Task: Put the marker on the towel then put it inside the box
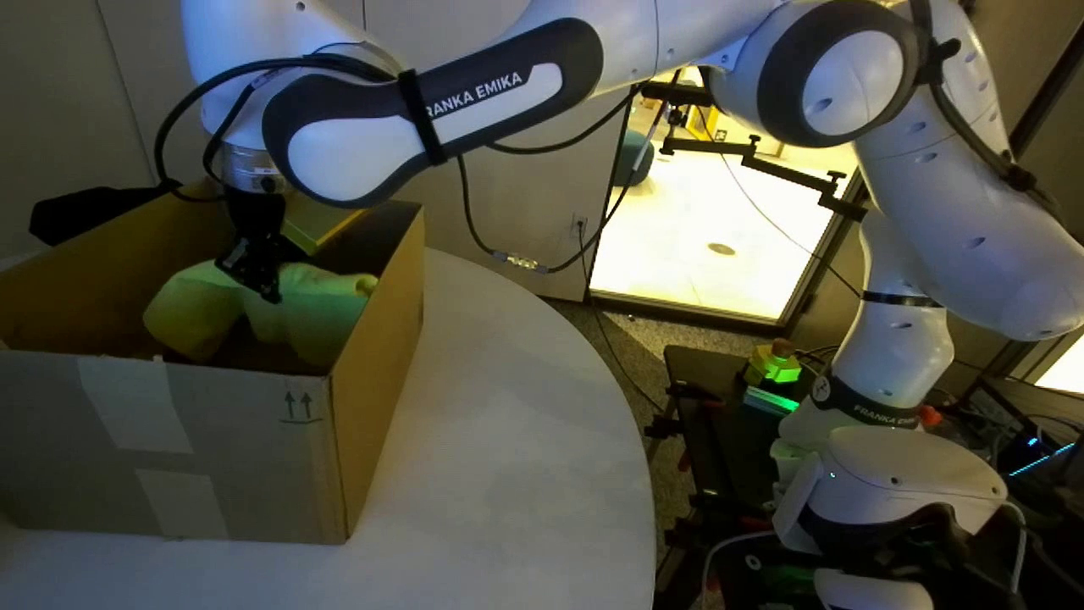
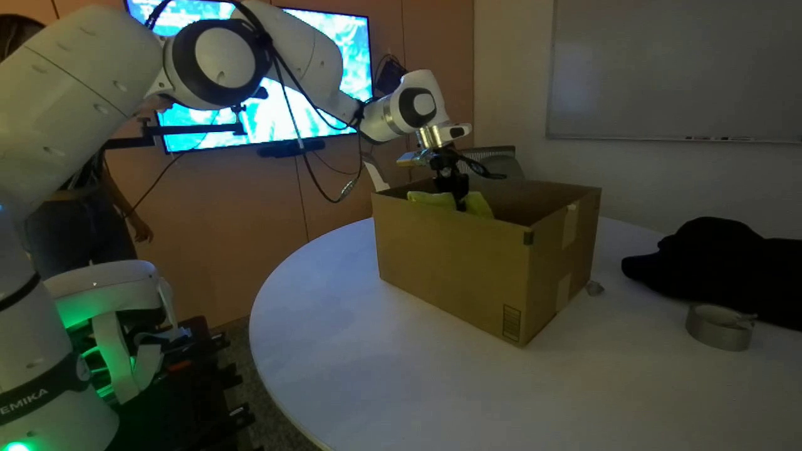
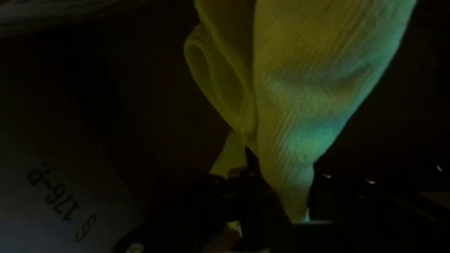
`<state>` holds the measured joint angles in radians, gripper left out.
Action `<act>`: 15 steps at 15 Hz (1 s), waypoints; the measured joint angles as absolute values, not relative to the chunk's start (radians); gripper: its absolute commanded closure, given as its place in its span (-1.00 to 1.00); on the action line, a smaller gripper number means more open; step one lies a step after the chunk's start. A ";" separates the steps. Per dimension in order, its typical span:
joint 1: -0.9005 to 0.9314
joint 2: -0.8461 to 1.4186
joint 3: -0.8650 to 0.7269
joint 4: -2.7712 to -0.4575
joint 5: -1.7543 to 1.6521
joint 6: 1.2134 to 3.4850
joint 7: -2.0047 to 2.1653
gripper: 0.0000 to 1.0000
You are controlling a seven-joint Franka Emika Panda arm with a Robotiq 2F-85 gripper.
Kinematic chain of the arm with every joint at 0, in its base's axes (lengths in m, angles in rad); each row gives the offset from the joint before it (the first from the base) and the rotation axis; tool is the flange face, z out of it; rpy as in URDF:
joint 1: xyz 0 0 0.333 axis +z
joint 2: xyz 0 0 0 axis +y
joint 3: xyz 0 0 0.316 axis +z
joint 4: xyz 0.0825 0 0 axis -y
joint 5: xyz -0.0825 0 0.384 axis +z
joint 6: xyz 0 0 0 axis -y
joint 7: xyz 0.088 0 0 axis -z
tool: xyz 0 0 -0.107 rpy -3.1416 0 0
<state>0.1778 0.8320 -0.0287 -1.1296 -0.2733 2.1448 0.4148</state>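
I'm seeing one box [image 2: 451, 269], one towel [image 3: 302, 98], one tape roll [image 2: 717, 335], one black heap [image 2: 720, 269] by the table [image 2: 388, 357] edge, past that one screen [image 2: 266, 113], one whiteboard [image 2: 677, 69], plus one robot arm [image 1: 644, 42] lol

Box [image 2: 451, 257] wall partly hides towel [image 2: 432, 199]; black cloth [image 2: 720, 269] at tabletop [image 2: 470, 382] far edge is cropped; gripper [image 3: 283, 172] outline blurs into dark.

"RANKA EMIKA" reads on the arm [image 1: 546, 51] – a strap [image 1: 422, 119] hides its start – and "FRANKA EMIKA" on the base band [image 1: 864, 408] at right; in an exterior view the band [image 2: 37, 394] shows "EMIKA". The box [image 1: 254, 474] bears two up-arrows [image 1: 301, 405] on its near side, plus a block of print [image 2: 512, 322] too small to read. In the wrist view, a tilted marking [image 3: 62, 202], seemingly with "176", stands on a pale panel [image 3: 31, 228] at left.
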 measured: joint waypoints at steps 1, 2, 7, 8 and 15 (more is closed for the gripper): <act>0.180 0.859 -0.029 -1.088 -0.268 2.121 0.405 -0.32; 0.182 0.881 -0.029 -1.046 -0.266 2.099 0.394 -0.49; 0.190 0.857 -0.027 -0.952 -0.264 2.065 0.344 -1.00; 0.188 0.830 -0.024 -0.954 -0.264 2.064 0.334 -1.00; 0.134 0.514 0.036 -1.182 -0.166 2.034 0.256 -1.00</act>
